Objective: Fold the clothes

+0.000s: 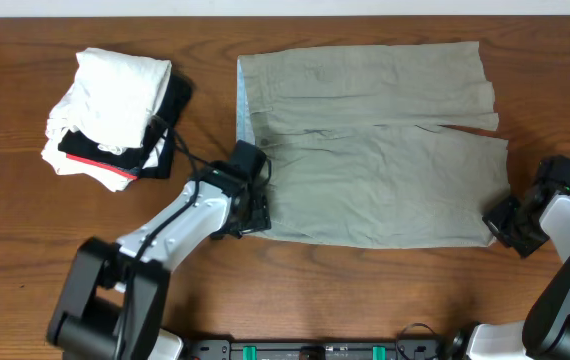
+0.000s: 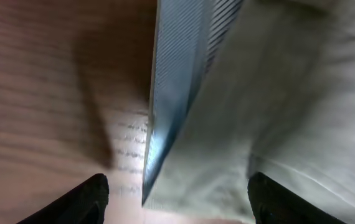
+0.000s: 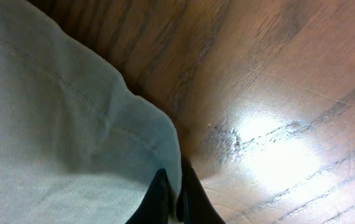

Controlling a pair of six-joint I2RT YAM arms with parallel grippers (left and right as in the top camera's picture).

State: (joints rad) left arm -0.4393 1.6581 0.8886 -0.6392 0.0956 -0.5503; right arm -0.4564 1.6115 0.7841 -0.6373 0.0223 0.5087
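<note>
Though wrinkled, lying flat across the middle and right of the wooden surface [image 1: 25,260]: the clothes [image 1: 375,140], khaki grey-green. At the near left edge, the left tool [image 2: 179,180], fingers spread wide either side of the cloth's edge, gripping nothing. At the near right corner, the right tool [image 3: 172,190], pinched closed on the stitched hem. Far left, well apart from the clothes, a pile of white garments [image 1: 115,95] and a black garment with a red stripe [image 1: 170,100].
</note>
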